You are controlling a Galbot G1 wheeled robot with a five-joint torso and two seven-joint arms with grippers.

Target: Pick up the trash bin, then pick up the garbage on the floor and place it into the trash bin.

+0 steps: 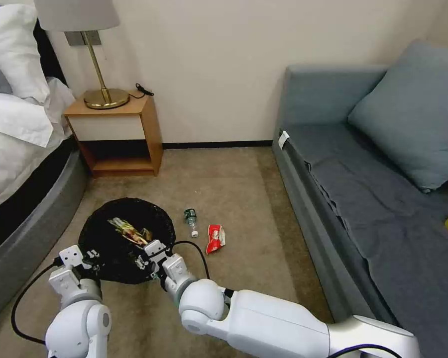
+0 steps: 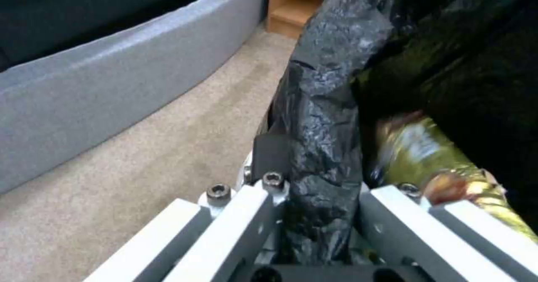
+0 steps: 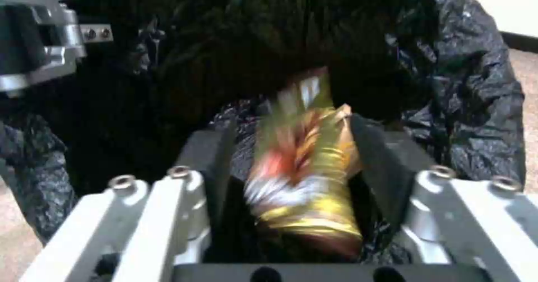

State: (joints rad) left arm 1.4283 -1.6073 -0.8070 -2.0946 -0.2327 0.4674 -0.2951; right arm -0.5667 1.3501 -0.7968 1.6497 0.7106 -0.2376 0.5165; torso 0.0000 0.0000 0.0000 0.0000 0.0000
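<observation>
Head view: trash bin (image 1: 115,233) held up above the carpet beside the bed (image 1: 15,164), left gripper (image 1: 87,258) at its near rim, right gripper (image 1: 152,254) over its opening; small bottle (image 1: 190,221) and red wrapper (image 1: 215,238) lying just beside the bin.

Left wrist view: fingers (image 2: 269,156) clamped on the black bag rim.

Right wrist view: fingers (image 3: 216,160) parted wide around a blurred yellow wrapper (image 3: 305,172); contact unclear.

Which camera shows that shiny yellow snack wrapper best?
The right wrist view: the yellow snack wrapper sits large between the right gripper's open fingers, over the trash bin. The left wrist view catches part of it; the head view shows it small.
</observation>
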